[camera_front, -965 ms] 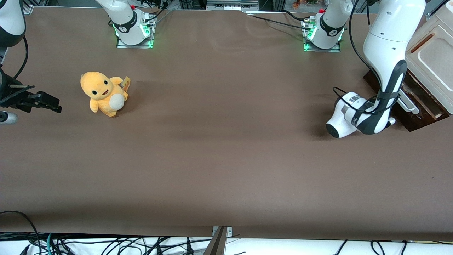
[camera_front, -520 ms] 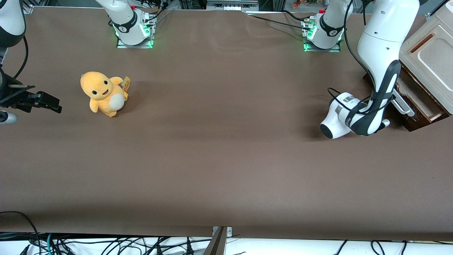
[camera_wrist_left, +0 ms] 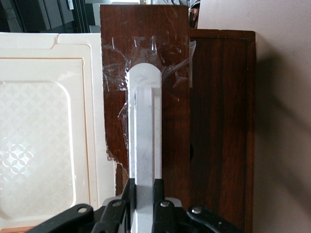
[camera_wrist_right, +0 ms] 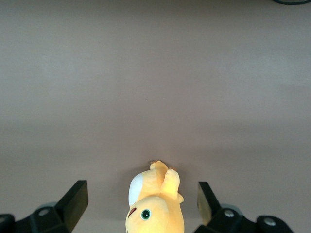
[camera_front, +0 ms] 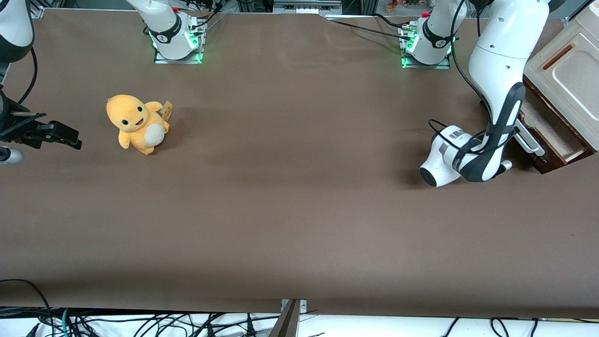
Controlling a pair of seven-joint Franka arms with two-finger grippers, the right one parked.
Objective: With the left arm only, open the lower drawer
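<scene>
The lower drawer stands pulled partway out of the cabinet at the working arm's end of the table, its pale wood inside showing. Its long white bar handle runs along the dark brown front. The left arm reaches down in front of the drawer, and its forearm hides the gripper in the front view. In the left wrist view my gripper is shut on the white handle, one black finger on each side of the bar. Clear tape holds the handle's end to the drawer front.
The cabinet's cream upper panel with a thin reddish bar sits above the drawer. A yellow plush toy stands toward the parked arm's end. Two arm bases are mounted at the table edge farthest from the front camera.
The left arm has drawn back from the cabinet toward the parked arm's end, holding the handle. The lower drawer has slid farther out and more of its pale inside shows.
</scene>
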